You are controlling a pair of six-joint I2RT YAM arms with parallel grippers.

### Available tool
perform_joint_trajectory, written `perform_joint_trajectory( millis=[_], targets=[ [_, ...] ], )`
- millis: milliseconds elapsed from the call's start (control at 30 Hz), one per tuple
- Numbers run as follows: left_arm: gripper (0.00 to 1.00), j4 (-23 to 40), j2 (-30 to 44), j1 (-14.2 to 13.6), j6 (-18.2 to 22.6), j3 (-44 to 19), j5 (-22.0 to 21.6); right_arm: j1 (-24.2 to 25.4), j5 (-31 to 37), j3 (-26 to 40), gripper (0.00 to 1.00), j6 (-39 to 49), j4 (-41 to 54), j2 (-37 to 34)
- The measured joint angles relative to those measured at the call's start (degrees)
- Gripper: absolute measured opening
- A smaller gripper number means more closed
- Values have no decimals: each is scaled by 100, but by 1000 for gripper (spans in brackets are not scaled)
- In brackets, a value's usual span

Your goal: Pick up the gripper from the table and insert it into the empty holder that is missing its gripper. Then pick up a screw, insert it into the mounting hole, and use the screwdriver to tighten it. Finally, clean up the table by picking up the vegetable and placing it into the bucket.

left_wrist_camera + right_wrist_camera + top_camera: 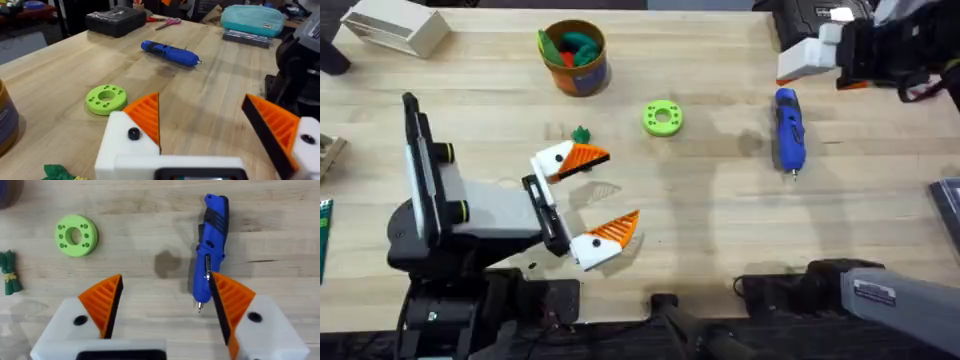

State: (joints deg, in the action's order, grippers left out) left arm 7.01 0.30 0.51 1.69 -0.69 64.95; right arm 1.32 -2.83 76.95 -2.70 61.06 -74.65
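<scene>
Left gripper (578, 198) low, fingers apart — vegetable (581, 134) beside it.

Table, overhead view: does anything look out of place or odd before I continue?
One thing: the small dark-green toy vegetable lies loose on the light-wood table, right beside the open left gripper, not in the orange-yellow bucket. The blue pen-shaped screwdriver lies flat and looks intact.

Overhead looked down on the table (720, 220), left wrist view skimmed low across it, right wrist view looked straight down, all shared the screwdriver (788, 128) and lime-green ring (663, 118).
</scene>
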Motion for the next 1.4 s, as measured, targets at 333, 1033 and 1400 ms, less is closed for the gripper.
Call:
perform_joint_trajectory(
  millis=[333,1033,1400],
  targets=[
    [986,0,2,0,0,0,0,0,2,0,987,-13,-55,0],
    [9,0,0,0,22,0,-2,524,357,-103,989,-137,-74,-630],
    [9,0,0,0,22,0,0,645,425,-179,989,422,-781,-1861]
  ],
)
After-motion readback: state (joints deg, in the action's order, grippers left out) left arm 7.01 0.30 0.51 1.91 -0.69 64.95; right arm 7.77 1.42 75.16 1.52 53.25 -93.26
